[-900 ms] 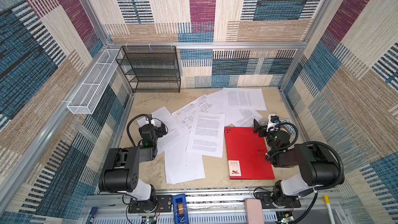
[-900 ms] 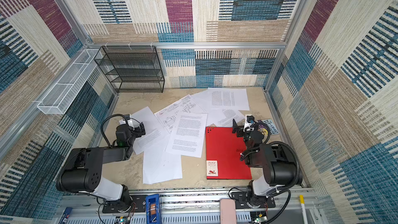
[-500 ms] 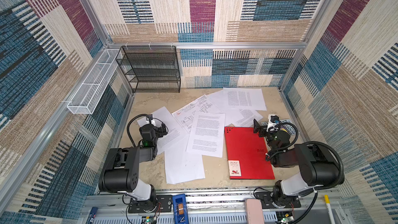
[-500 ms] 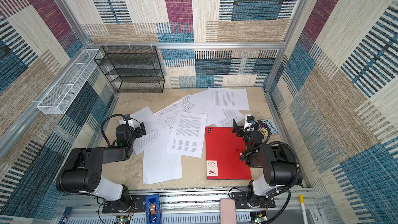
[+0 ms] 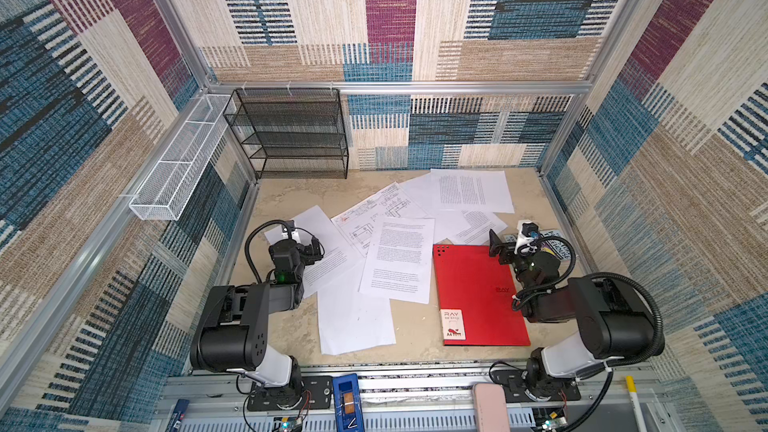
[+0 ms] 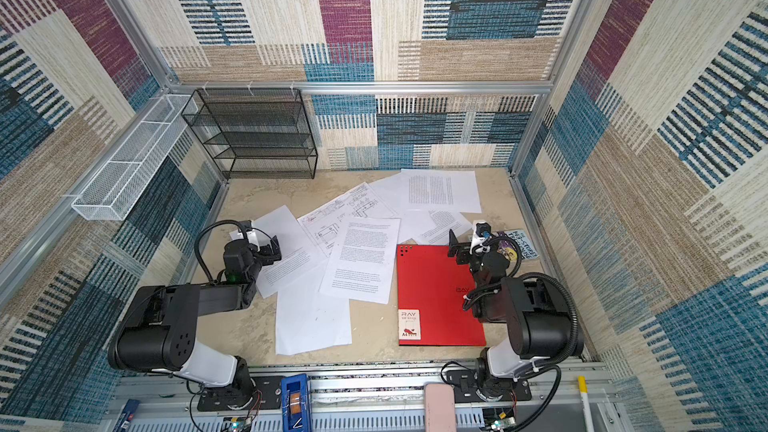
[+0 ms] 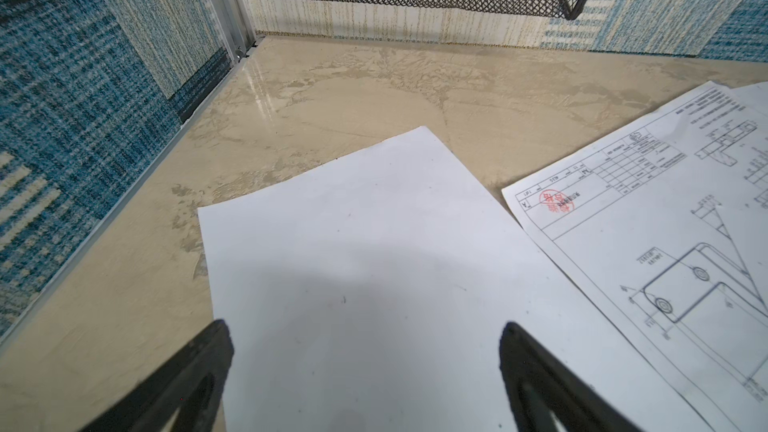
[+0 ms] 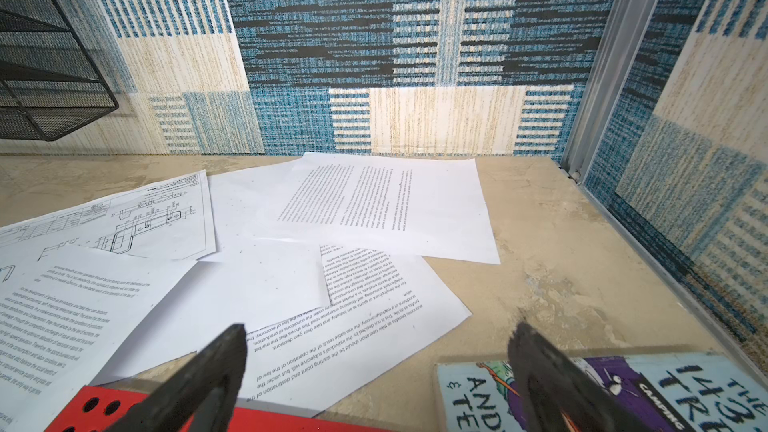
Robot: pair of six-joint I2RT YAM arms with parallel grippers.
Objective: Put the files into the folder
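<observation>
The files are several loose white sheets spread over the beige table in both top views: a printed page, a line-drawing sheet, a blank one and a far text page. The folder lies shut at the front right, red, with a white label. My left gripper hovers open over a left-hand sheet, beside the drawing sheet. My right gripper hangs open above the folder's far corner, over a text page. Nothing is between either pair of fingers.
A colourful paperback book lies just right of the folder by the right wall. A black mesh shelf stands at the back left. A white wire basket hangs on the left wall. Patterned walls enclose the table.
</observation>
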